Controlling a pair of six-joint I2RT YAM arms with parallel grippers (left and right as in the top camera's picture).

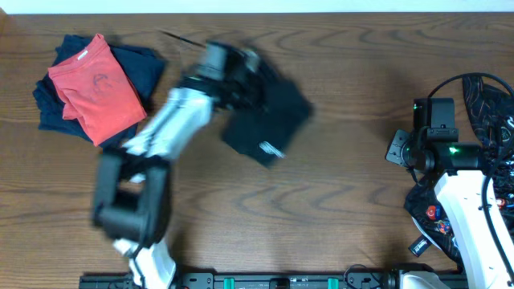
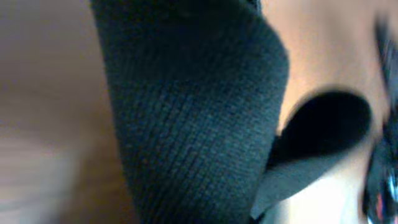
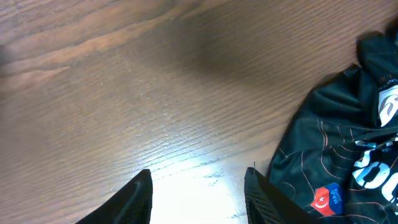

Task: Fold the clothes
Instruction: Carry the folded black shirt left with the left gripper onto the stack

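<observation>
A black garment (image 1: 269, 120) hangs from my left gripper above the middle of the table, with small white lettering near its front corner. My left gripper (image 1: 245, 72), blurred with motion, is at the garment's far left edge. In the left wrist view black knit fabric (image 2: 193, 118) fills the middle of the frame right up to the jaws and hides the fingers, so the gripper is shut on this garment. My right gripper (image 3: 199, 177) hangs open over bare wood at the right. Beside its right finger lies a dark garment with a thin-line print (image 3: 336, 155).
A folded pile of navy cloth with a red-orange shirt (image 1: 92, 84) on top sits at the far left. More dark printed clothes (image 1: 490, 104) are heaped at the right edge, behind the right arm. The table (image 1: 345, 201) is brown wood.
</observation>
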